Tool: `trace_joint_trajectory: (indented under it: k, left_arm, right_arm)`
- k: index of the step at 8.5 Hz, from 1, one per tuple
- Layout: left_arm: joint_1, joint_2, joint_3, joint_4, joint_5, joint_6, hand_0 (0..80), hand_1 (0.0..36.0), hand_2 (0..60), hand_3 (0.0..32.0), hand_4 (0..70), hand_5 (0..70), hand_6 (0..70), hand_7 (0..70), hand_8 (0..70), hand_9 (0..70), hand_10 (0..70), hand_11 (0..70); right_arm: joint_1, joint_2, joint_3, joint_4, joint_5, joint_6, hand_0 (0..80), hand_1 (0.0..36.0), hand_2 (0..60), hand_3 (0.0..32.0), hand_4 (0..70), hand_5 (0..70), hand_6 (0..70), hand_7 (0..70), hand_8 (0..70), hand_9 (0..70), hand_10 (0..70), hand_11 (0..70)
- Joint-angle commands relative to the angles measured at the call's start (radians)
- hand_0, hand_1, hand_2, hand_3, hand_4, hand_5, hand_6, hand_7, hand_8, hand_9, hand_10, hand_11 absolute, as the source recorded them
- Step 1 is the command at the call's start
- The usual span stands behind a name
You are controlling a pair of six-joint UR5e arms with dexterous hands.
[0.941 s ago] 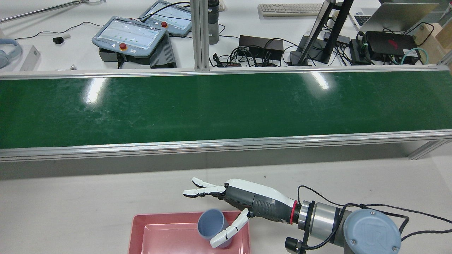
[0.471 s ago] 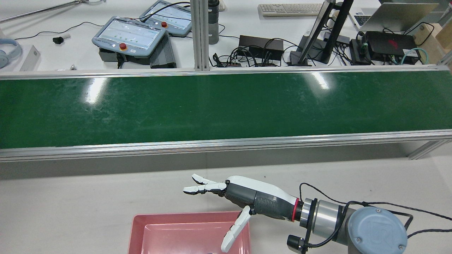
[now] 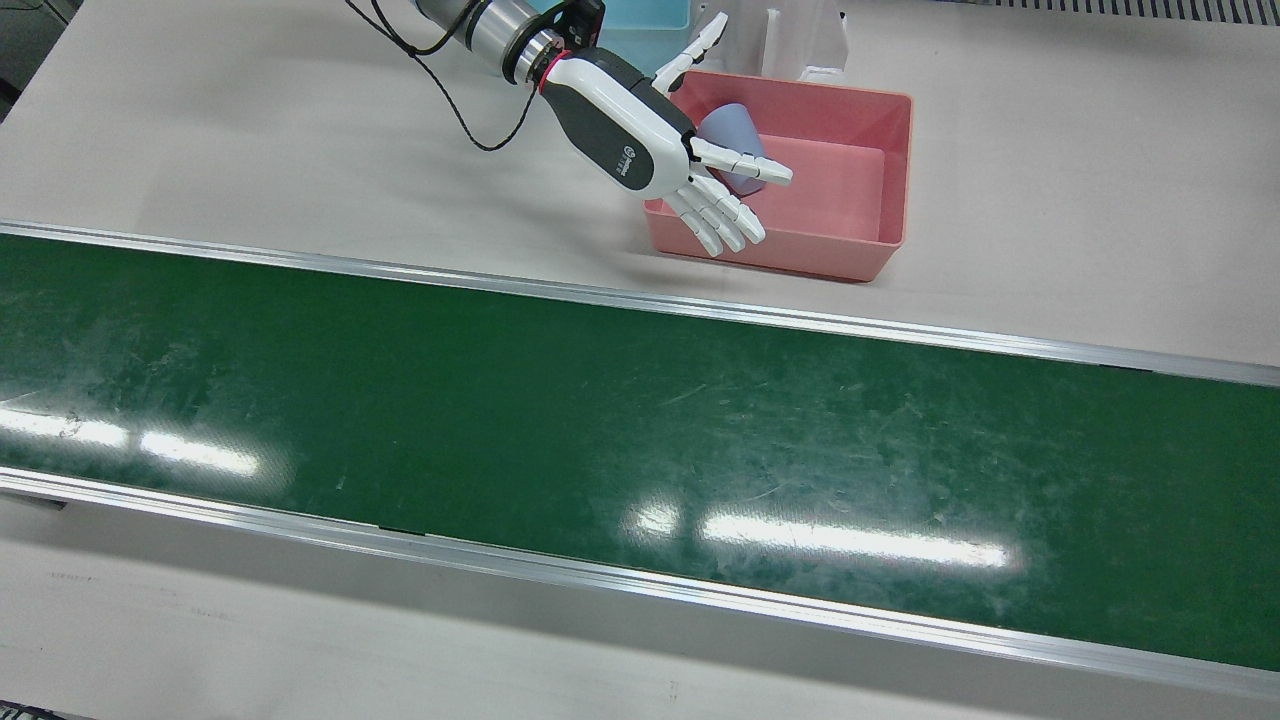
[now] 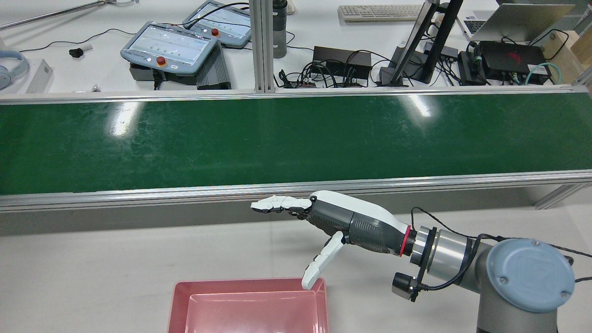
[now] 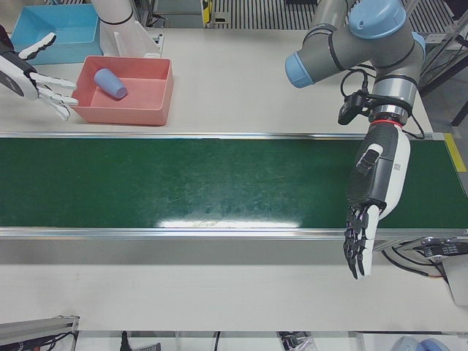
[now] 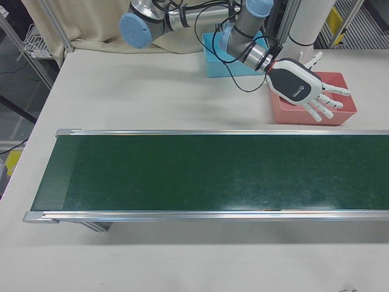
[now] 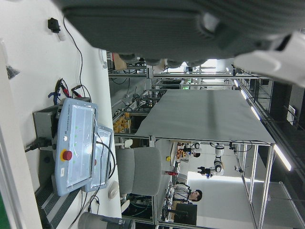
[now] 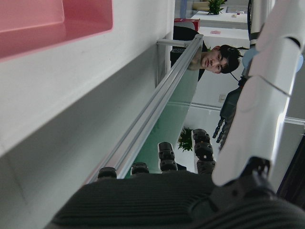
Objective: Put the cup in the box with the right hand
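the right robot hand (image 3: 690, 175) hangs above the near left corner of the pink box (image 3: 880, 215), empty, fingers (image 3: 722, 222) spread and straight, thumb stretched toward the box's far side. its arm reaches in from the pedestal side. the left robot hand (image 5: 363, 219), well apart from the box, points fingers forward, spread, holding nothing.

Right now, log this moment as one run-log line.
phase: release done | cup: lying in pink box | right hand: open beside box | left hand: open over conveyor

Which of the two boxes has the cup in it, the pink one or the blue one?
The pink box. The cup lies on its side inside it; the blue box behind shows none.
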Motion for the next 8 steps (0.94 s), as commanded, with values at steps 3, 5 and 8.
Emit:
trace_joint_trajectory:
  k: [3, 5, 8]
  left_arm:
    - [0.0, 0.0, -0.002, 0.001, 0.0, -0.001, 0.0, 0.0, 0.0, 0.0, 0.0, 0.0, 0.0, 0.0, 0.0, 0.0, 0.0, 0.0]
    - [0.0, 0.0, 0.0, -0.002, 0.0, -0.001, 0.0, 0.0, 0.0, 0.0, 0.0, 0.0, 0.0, 0.0, 0.0, 0.0, 0.0, 0.0]
    - [0.0, 0.0, 0.003, -0.002, 0.0, -0.001, 0.0, 0.0, 0.0, 0.0, 0.0, 0.0, 0.0, 0.0, 0.0, 0.0, 0.0, 0.0]
  right_arm:
    - [0.455, -0.077, -0.009, 0.0, 0.008, 0.115, 52.0, 21.7, 2.9, 0.0, 0.0, 5.7, 4.3, 13.9, 0.0, 2.2, 0.0, 0.0]
    - [0.652, -0.131, -0.128, 0.005, 0.008, 0.19, 50.7, 20.5, 3.6, 0.0, 0.0, 5.9, 5.5, 18.4, 2.0, 7.0, 0.0, 0.3]
    - [0.783, -0.13, -0.378, 0.16, 0.011, 0.287, 49.5, 18.5, 3.6, 0.0, 0.0, 6.3, 7.0, 22.1, 7.0, 14.4, 3.4, 6.9]
